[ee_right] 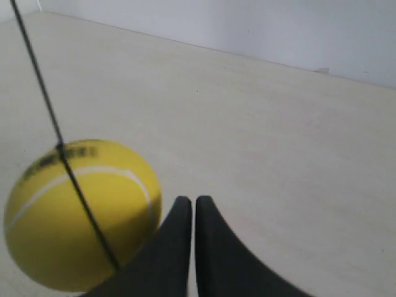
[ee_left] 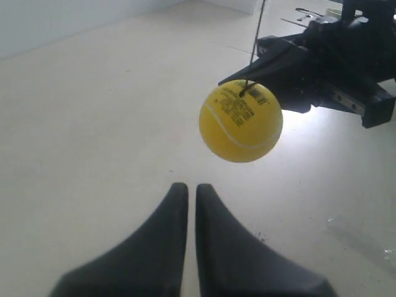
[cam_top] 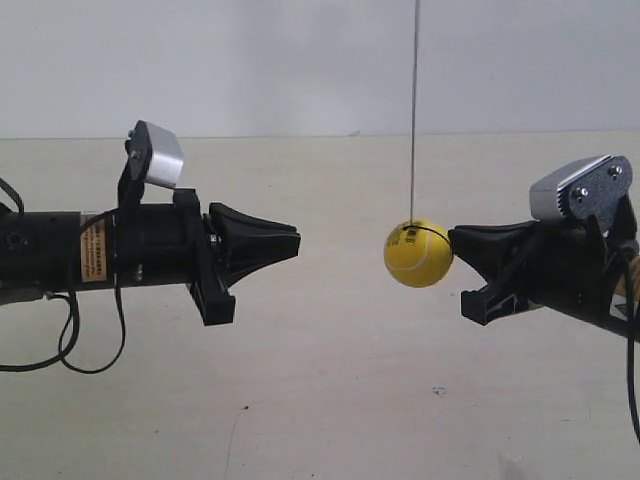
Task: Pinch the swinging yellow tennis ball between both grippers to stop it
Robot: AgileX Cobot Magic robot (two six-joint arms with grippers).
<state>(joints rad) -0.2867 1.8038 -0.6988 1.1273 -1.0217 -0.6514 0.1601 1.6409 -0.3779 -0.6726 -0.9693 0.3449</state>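
The yellow tennis ball point(cam_top: 418, 253) hangs on a thin dark string point(cam_top: 413, 110) above the table. My right gripper point(cam_top: 452, 236) is shut, and its pointed tip sits at the ball's side, touching or nearly so. In the right wrist view the ball point(ee_right: 80, 213) lies close beside the shut jaws point(ee_right: 188, 201), off their centre line. My left gripper point(cam_top: 297, 241) is shut too and stands well apart from the ball. Seen from the left wrist, the ball point(ee_left: 241, 121) floats ahead of the shut jaws point(ee_left: 187, 187), with the right gripper point(ee_left: 291, 62) behind it.
A pale beige table point(cam_top: 320, 400) lies below both arms, with a white wall point(cam_top: 250, 60) behind. Black cables point(cam_top: 70, 340) loop under the left arm. A silver-grey camera block point(cam_top: 158, 155) sits on each wrist.
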